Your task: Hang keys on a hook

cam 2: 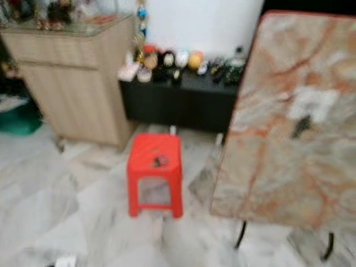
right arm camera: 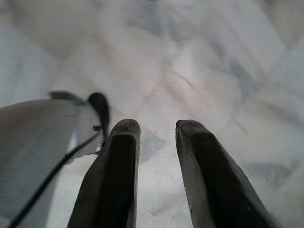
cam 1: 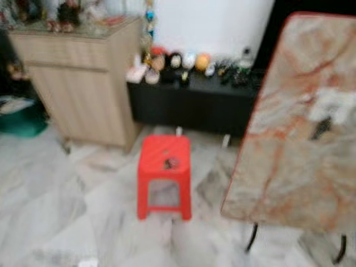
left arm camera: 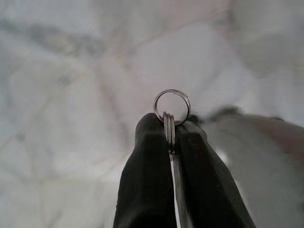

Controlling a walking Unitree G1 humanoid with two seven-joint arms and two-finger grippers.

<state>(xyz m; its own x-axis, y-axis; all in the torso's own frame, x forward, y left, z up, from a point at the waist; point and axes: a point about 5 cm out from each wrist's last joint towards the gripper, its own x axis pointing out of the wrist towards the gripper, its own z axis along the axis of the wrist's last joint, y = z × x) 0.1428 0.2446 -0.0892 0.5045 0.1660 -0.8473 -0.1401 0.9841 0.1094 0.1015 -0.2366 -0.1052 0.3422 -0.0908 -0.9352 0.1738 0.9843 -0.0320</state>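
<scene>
On my left wrist feed the left gripper (left arm camera: 170, 135) is pinched tight on the keys (left arm camera: 169, 133) — their round metal ring (left arm camera: 172, 106) stands up just past the fingertips, over pale marble floor (left arm camera: 71, 95). On the right wrist feed the right gripper (right arm camera: 157, 128) carries nothing; its two black fingers (right arm camera: 116, 166) sit a narrow gap apart above the same floor. From the head camera, all blurred, I see a marble-patterned table (cam 1: 300, 128) nearest on the right, on thin dark legs. A red plastic stool (cam 1: 164, 175) stands on the floor just left of it. Farther back — a low black bench (cam 1: 189, 103) crowded with small figurines (cam 1: 178, 61), beside a wooden cabinet (cam 1: 83, 83) on the left, against a white wall (cam 1: 211, 25).
</scene>
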